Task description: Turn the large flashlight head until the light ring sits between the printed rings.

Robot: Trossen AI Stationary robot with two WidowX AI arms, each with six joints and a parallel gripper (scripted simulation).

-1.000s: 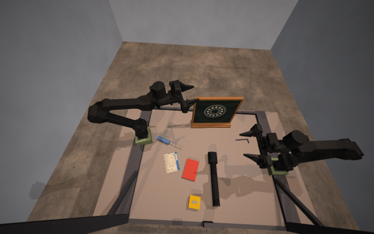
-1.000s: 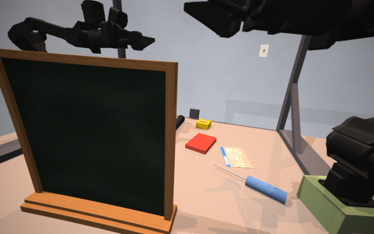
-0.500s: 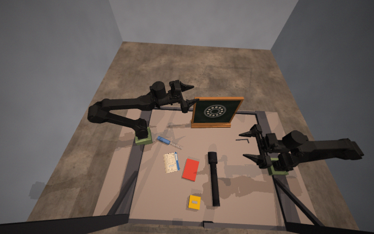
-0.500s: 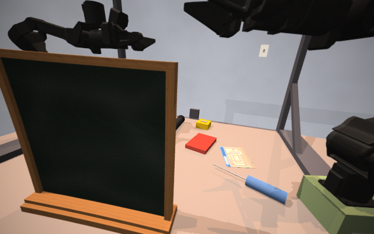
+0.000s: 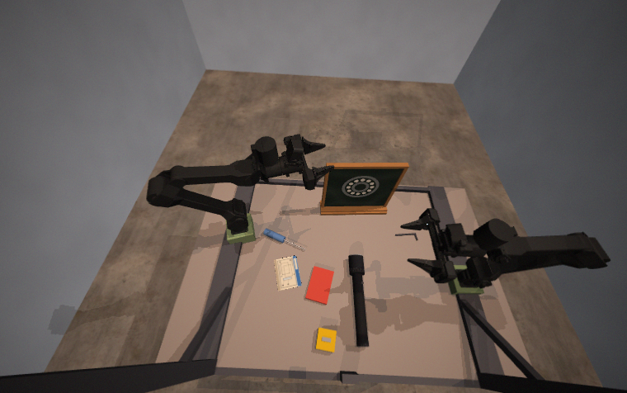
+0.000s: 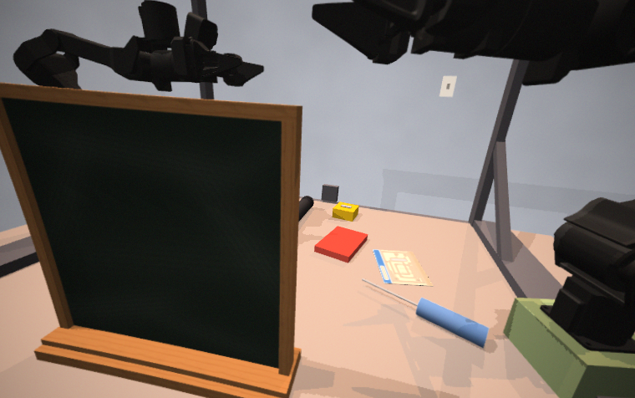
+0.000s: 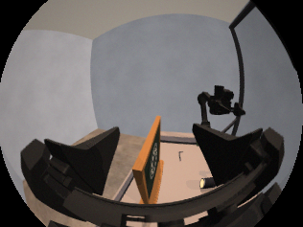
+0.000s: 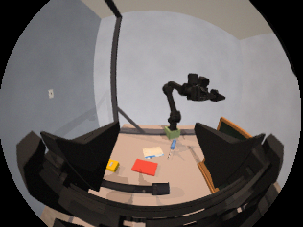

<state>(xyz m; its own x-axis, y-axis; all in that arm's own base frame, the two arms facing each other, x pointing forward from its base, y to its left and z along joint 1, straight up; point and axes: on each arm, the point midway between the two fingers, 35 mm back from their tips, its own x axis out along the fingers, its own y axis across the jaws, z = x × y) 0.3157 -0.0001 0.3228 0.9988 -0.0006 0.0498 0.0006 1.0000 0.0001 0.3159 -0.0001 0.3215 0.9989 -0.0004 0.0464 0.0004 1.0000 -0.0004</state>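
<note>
Standing upright at desk's far edge (image 5: 286, 342) (image 6: 327, 346): board (image 5: 403, 165) (image 6: 291, 225) (image 7: 139, 170) (image 8: 205, 175). Dots show between the rings; exact fit uncertain, final stillness unconfirmed. Flashlight (image 5: 359, 303) (image 6: 305, 206) (image 7: 208, 183) (image 8: 160, 189) lies on desk, head boardward, long axis running near-to-far. Left tool (image 5: 329, 157) (image 7: 155, 130) and right tool (image 5: 404, 243) (image 8: 158, 125): fingers apart, nothing gripped.

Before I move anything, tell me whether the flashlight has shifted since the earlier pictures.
No; in the top view the flashlight lies at the same spot relative to the table's frame.
</note>
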